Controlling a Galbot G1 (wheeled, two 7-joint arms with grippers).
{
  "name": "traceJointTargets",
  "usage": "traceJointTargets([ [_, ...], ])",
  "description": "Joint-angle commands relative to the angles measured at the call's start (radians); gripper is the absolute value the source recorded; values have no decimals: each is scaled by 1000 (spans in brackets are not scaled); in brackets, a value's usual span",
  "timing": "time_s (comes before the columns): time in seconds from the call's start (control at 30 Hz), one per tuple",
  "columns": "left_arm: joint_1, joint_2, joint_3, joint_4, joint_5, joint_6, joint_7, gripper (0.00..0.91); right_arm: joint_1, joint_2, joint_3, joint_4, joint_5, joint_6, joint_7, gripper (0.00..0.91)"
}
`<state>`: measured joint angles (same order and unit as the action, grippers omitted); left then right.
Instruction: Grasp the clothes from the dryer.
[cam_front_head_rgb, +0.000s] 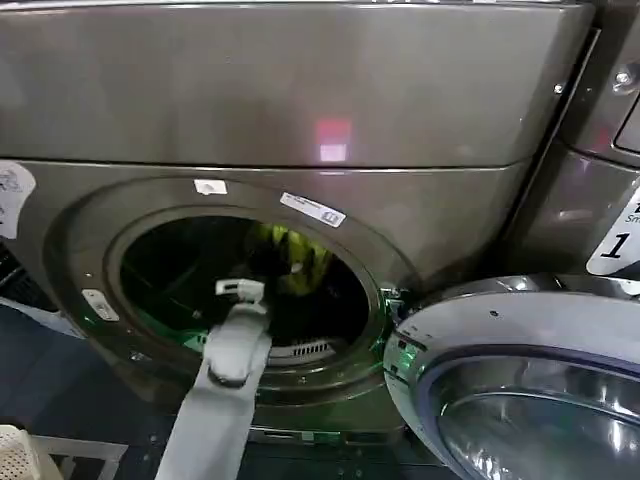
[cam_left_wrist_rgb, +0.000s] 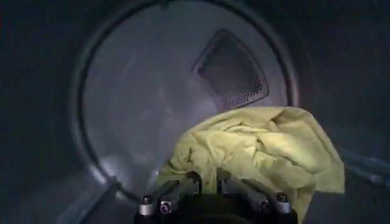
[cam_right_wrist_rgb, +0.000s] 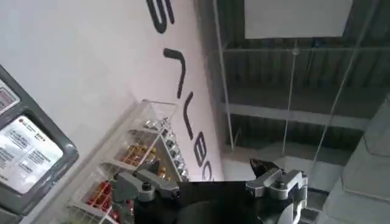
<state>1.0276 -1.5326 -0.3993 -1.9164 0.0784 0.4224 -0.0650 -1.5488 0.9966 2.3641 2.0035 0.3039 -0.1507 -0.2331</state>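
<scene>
1. Much of the clothes (cam_left_wrist_rgb: 262, 152) is hard to make out: the left wrist view shows one crumpled yellow-green piece, soft and deeply folded, while any other cloth is lost in the dark of the drum.
2. The left gripper (cam_left_wrist_rgb: 207, 182) sits inside the drum, its fingers (cam_left_wrist_rgb: 194, 180) drawn together in front of the near fold of that cloth, which bulges just beyond the fingertips and drapes off to one side. The gripper body is cut off at the frame edge.
3. In the head view the left gripper (cam_front_head_rgb: 240, 290) reaches through the round port of the dryer (cam_front_head_rgb: 420, 110); the cloth (cam_front_head_rgb: 290, 255) shows as a bright patch just past the fingertips.
4. Beyond the cloth stands the smooth grey rear drum wall (cam_left_wrist_rgb: 146, 97) with a perforated vent (cam_left_wrist_rgb: 234, 70).
5. The door (cam_front_head_rgb: 520, 390), glossy with a round window, hangs open and is cut off by the frame.
6. The right gripper (cam_right_wrist_rgb: 210, 176) points upward, away from the dryer, fingers spread apart and empty; a clear rack of small items (cam_right_wrist_rgb: 131, 161) lies beyond them.
</scene>
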Motion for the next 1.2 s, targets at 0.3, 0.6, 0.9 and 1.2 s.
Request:
traceJointTargets([
  [0.3,103,-7,-35,-101,-33,13,-7,0,-4,1,10,2,-1,3,-1,907],
  [0.6,108,-6,-29,-98,-37,8,-11,0,-6,0,13,2,2,6,-5,907],
  [0.9,115,-15,-28,-101,-30,5,-6,0,-5,0,16,4,0,2,-20,907],
  [1.2,113,-14,-31,-105,-33,6,0,0,-6,-1,22,4,-3,0,-21,907],
])
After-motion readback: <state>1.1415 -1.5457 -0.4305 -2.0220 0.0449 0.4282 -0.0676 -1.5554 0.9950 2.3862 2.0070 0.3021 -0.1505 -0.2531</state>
